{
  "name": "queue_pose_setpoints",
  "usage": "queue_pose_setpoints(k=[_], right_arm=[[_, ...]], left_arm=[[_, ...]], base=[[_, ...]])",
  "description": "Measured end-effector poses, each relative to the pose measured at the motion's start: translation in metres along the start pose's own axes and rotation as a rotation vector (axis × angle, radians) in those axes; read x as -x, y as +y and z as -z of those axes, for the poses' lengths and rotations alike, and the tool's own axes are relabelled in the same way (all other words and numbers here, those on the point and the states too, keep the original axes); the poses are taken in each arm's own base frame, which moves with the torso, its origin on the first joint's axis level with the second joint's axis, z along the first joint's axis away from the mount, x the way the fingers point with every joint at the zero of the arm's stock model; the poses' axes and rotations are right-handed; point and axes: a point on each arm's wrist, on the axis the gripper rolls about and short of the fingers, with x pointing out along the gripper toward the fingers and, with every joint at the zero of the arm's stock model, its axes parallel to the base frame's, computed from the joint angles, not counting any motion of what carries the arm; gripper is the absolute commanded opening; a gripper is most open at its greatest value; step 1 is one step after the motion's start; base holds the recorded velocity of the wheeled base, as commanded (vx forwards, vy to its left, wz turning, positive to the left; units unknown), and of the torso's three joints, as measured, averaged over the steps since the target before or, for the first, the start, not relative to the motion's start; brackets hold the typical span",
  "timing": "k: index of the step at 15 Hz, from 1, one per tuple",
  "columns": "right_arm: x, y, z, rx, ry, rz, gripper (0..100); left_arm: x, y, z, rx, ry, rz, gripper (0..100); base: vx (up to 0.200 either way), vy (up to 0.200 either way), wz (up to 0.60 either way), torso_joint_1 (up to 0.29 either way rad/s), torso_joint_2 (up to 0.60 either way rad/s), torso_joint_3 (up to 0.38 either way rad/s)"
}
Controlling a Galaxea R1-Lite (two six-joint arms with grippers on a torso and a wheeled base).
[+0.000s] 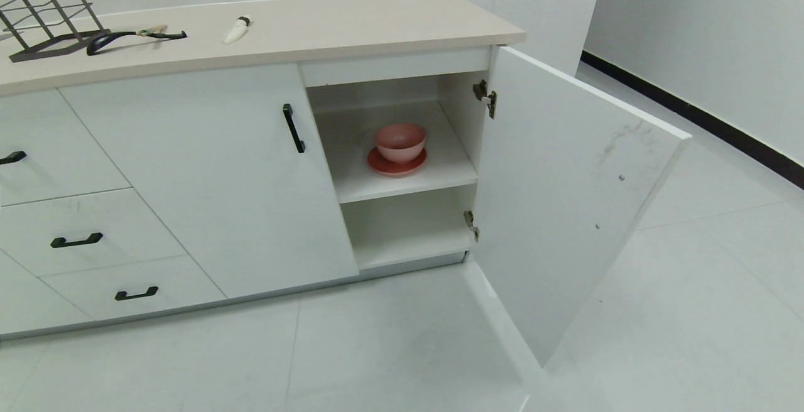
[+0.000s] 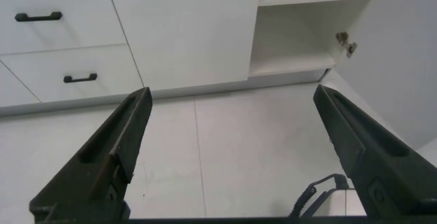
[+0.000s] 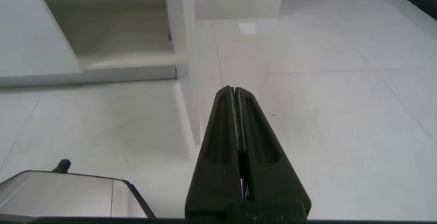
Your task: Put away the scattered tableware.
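The left gripper point(image 2: 232, 149) hangs over the floor point(image 2: 225, 135) tiles with its two fingers spread wide, pointing toward the foot of the cabinet point(image 1: 207, 173). The right gripper point(image 3: 234, 98) has its fingers pressed together, also above the floor, near the lower edge of the open door point(image 1: 565, 198). Inside the cabinet, on the upper shelf point(image 1: 408, 184), a pink bowl point(image 1: 400, 142) sits upright on a red plate point(image 1: 396, 165), toward the middle of the shelf and back from its front edge. The lower shelf point(image 1: 402, 236) lies beneath. The door is swung out on the robot's right, its free edge standing well out over the floor; the other door is shut. On the countertop point(image 1: 352, 19), a black-handled utensil point(image 1: 125, 36) lies touching a wire rack point(image 1: 44, 10), and a small white utensil point(image 1: 237, 29) lies apart from both.
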Motion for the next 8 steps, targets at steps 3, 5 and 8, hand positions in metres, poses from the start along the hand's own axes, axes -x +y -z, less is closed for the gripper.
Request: queue_pose_setpoints(k=[3,5,8], right_arm=[[0.0,0.0,0.0,-0.004,0.0,0.0,0],[0.0,0.0,0.0,-0.008,0.0,0.003,0],[0.001,-0.001,-0.013,-0.003,-0.132,0.016,0]], left_arm=[[0.0,0.0,0.0,0.0,0.0,0.0,100],[0.0,0.0,0.0,0.009,0.0,0.0,100],[0.0,0.0,0.0,0.009,0.0,0.0,100]], base=[[0.0,-0.2,0.0,0.004,0.0,0.001],[0.0,0.0,0.0,0.0,0.0,0.0],[0.0,0.0,0.0,0.0,0.0,0.0]])
